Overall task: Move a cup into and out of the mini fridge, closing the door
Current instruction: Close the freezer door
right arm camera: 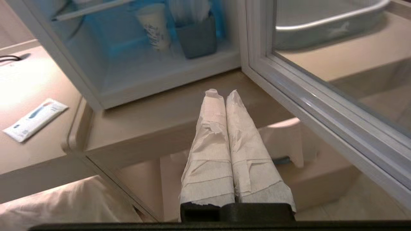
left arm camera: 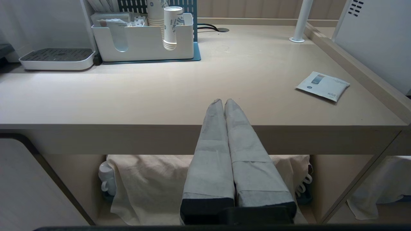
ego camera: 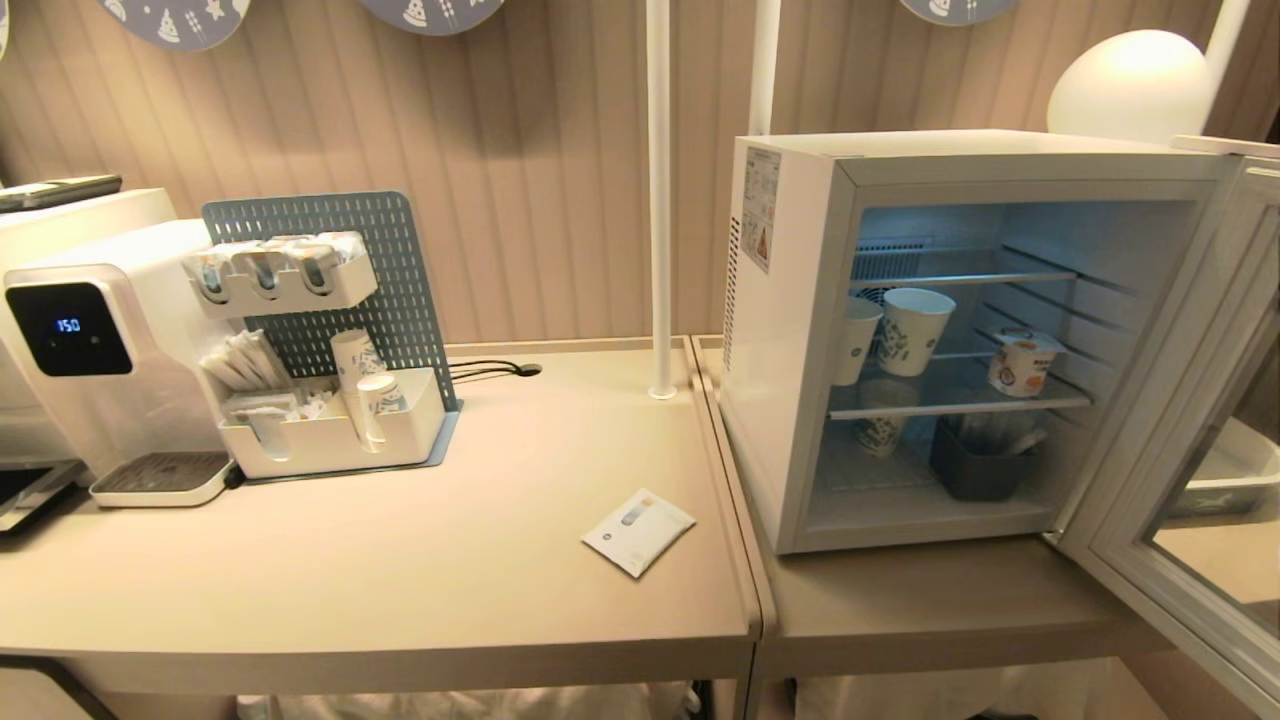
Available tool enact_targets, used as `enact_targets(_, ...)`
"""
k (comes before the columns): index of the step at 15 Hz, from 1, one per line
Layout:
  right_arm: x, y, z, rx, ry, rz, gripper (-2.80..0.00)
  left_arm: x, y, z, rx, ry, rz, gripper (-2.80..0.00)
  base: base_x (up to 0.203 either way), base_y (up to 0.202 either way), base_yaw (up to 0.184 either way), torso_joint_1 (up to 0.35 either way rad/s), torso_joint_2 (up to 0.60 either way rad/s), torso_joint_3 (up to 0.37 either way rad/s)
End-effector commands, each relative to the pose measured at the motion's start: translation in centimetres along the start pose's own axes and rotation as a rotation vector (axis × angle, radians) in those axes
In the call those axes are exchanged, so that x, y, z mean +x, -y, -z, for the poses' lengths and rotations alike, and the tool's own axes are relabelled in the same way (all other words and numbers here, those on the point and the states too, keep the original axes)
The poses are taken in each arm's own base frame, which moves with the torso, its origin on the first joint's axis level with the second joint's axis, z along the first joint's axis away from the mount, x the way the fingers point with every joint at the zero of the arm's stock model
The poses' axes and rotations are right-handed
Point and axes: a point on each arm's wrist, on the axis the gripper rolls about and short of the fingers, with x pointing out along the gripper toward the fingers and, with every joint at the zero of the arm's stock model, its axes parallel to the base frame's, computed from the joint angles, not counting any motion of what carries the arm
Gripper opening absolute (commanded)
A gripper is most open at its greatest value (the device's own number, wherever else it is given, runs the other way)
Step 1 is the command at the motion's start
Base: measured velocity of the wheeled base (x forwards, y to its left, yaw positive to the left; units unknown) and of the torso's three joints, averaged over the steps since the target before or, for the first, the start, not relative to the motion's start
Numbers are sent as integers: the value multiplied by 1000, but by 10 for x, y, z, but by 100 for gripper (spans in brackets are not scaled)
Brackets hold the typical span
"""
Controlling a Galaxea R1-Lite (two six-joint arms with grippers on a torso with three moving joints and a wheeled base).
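Observation:
The white mini fridge (ego camera: 790, 330) stands on the right table with its door (ego camera: 1180, 480) swung wide open to the right. The small cup (ego camera: 1022, 363) with an orange label rests on the middle wire shelf, right side. Neither arm shows in the head view. My right gripper (right arm camera: 222, 93) is shut and empty, low in front of the table edge below the fridge (right arm camera: 167, 83), beside the open door (right arm camera: 321, 102). My left gripper (left arm camera: 223, 101) is shut and empty, at the front edge of the left table.
Two taller paper cups (ego camera: 912, 330) share the middle shelf; another cup and a dark bin (ego camera: 980, 460) sit on the fridge floor. On the left table (ego camera: 400, 560) are a drinks machine (ego camera: 90, 340), a pegboard organiser (ego camera: 330, 410) and a white sachet (ego camera: 638, 531). A white pole (ego camera: 659, 200) rises between.

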Motion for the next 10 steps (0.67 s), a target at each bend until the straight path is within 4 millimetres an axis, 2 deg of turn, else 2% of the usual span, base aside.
enact_targets(1,1,-2,2,-1,-19,-108,-280,0,0,0,0,-1,0,-280,0,0,0,0,0,0)
enact_targets(5,-4,-6,7,8,-175,-351,-280,0,0,0,3,-1,0,-280,0,0,0,0,0,0)
enact_targets(7,-5,-7,7,2,-178,-373,-280,0,0,0,4,-1,0,-280,0,0,0,0,0,0)
enact_targets(10,-9,-6,6,-43,-198,-526,-280,0,0,0,4,-1,0,-280,0,0,0,0,0,0)
